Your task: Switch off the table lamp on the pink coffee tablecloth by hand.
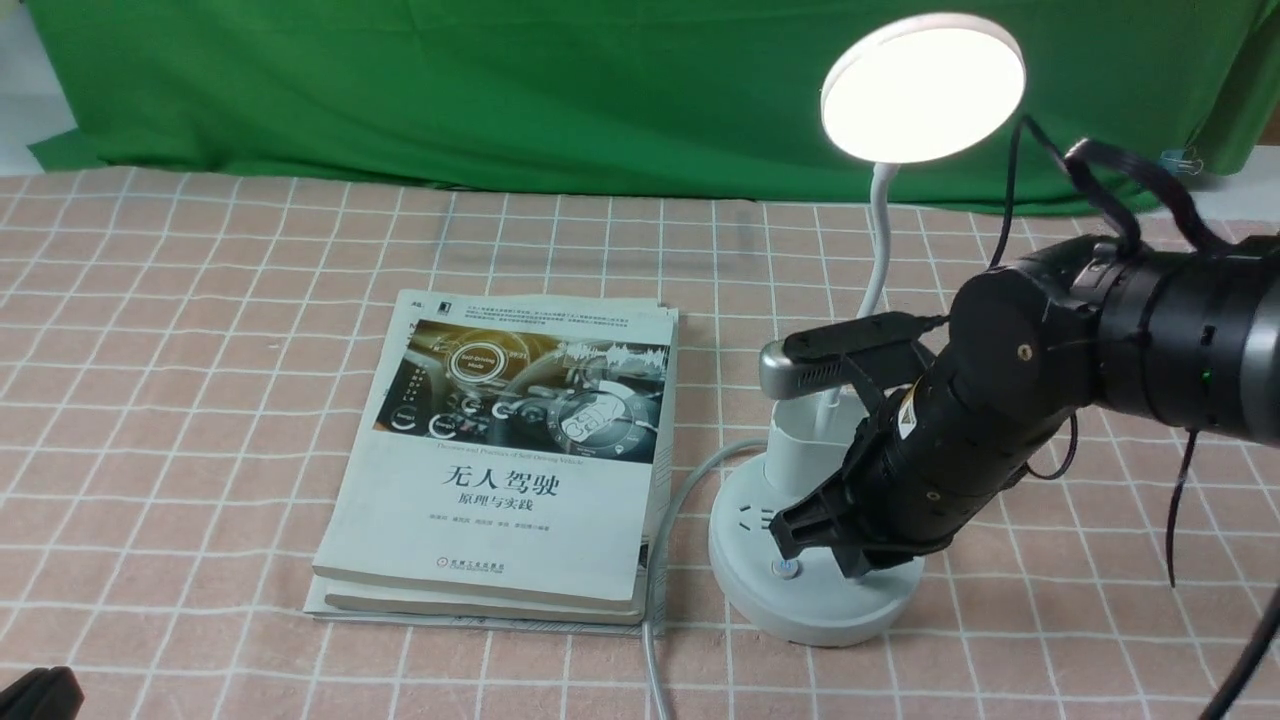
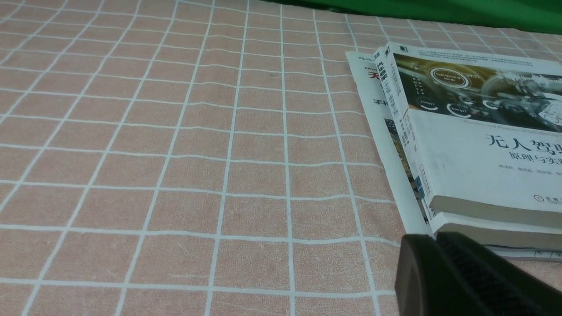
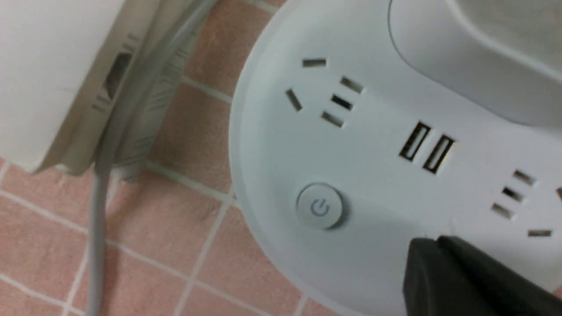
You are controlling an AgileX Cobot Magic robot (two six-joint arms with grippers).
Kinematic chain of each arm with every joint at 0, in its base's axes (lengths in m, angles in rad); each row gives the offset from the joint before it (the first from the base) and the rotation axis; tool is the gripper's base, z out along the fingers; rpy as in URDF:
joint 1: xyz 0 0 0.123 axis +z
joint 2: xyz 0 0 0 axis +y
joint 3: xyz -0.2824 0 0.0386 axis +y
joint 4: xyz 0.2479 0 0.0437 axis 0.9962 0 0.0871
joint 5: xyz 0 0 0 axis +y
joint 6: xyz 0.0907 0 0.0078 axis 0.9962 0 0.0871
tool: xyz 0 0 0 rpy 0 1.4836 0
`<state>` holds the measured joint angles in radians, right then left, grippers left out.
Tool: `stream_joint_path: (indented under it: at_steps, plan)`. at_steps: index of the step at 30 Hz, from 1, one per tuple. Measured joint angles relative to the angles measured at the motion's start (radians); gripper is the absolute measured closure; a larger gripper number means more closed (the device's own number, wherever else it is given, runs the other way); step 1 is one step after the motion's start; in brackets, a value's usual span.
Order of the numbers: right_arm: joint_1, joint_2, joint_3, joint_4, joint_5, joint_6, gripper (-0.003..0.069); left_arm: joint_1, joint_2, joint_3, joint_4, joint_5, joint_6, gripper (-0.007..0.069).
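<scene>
The white table lamp stands on the pink coffee tablecloth (image 1: pixel 200 350) at the right. Its round disc head (image 1: pixel 922 88) glows brightly. Its round base (image 1: pixel 800 610) carries sockets and a power button (image 1: pixel 787 570). My right gripper (image 1: pixel 785 535), the hand, is shut and empty, with its tip low over the base just beside the button. In the right wrist view the shut tip (image 3: pixel 432 245) sits to one side of the round button (image 3: pixel 319 206), over the base (image 3: pixel 373 145). My left gripper (image 2: pixel 428 239) is shut and empty, raised at the near left corner (image 1: pixel 40 695).
A stack of white books (image 1: pixel 510 450) lies left of the lamp base, close to it. The lamp's grey cable (image 1: pixel 665 560) runs between books and base toward the near edge. A green backdrop cloth (image 1: pixel 500 90) hangs behind the table.
</scene>
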<state>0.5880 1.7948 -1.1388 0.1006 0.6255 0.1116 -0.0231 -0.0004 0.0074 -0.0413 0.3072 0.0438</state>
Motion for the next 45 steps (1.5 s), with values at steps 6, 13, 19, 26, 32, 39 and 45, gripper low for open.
stream_joint_path:
  at_steps: [6, 13, 19, 26, 32, 39, 45]
  plan:
    - [0.0, 0.01, -0.006, -0.001, 0.009, -0.011, 0.0602, 0.0, 0.0, 0.0, 0.0, 0.0, 0.0, 0.0618]
    - [0.0, -0.077, 0.004, -0.001, 0.02, -0.018, 0.0602, 0.0, 0.0, 0.0, 0.0, 0.0, 0.0, 0.0618]
    - [0.0, -0.243, 0.115, -0.001, 0.024, -0.018, 0.0602, 0.0, 0.0, 0.0, 0.0, 0.0, 0.0, 0.0618]
    - [0.0, -0.536, 0.336, -0.001, 0.04, -0.022, 0.0589, 0.0, 0.0, 0.0, 0.0, 0.0, 0.0, 0.0618]
    - [0.0, -0.67, 0.362, -0.001, 0.027, -0.022, 0.0575, 0.0, 0.0, 0.0, 0.0, 0.0, 0.0, 0.0618]
    - [0.0, -0.739, 0.365, -0.003, -0.035, -0.024, 0.0564, 0.0, 0.0, 0.0, 0.0, 0.0, 0.0, 0.0618]
    - [-0.042, -0.848, 0.449, -0.083, -0.14, -0.024, 0.0623, 0.0, 0.0, 0.0, 0.001, 0.0, 0.0, 0.0618]
